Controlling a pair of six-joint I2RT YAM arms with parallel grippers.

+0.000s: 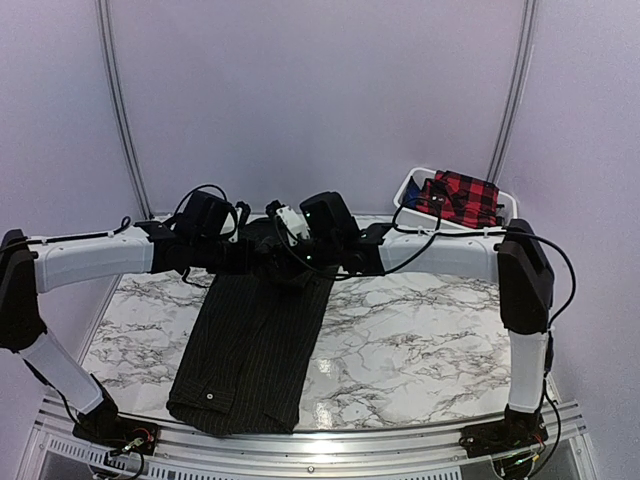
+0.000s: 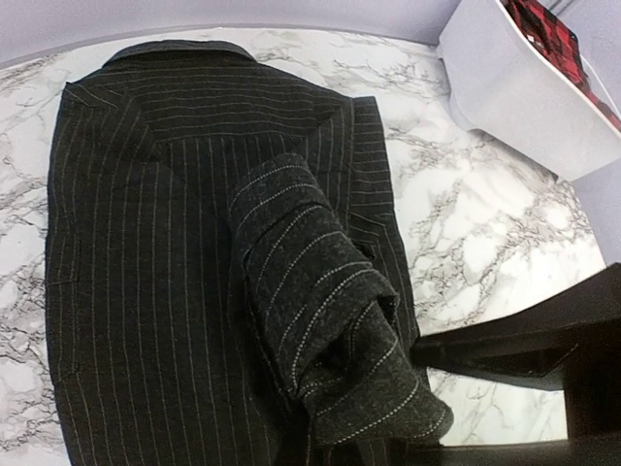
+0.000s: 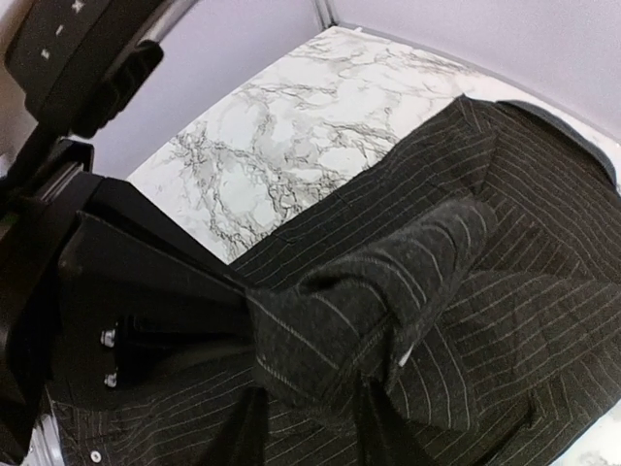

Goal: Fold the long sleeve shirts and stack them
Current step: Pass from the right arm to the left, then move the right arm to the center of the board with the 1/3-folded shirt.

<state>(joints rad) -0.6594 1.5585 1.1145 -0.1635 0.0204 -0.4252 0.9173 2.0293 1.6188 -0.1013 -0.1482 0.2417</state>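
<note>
A white marble-patterned table (image 1: 420, 340) stands before pale lavender walls. Left of its middle, a black pinstriped cloth shirt (image 1: 250, 350) lies flat and lengthwise, one end at the near edge and its collar toward the far edge. Over the collar end, the left gripper (image 3: 238, 320) is closed tight on a raised, bunched fold of that shirt. Just beside it, the right gripper (image 1: 300, 265) meets the same fold; whether its fingers are parted or pinching I cannot tell. In the far right corner, a white plastic bin (image 1: 410, 185) holds a red-and-black plaid shirt (image 1: 465, 195).
</note>
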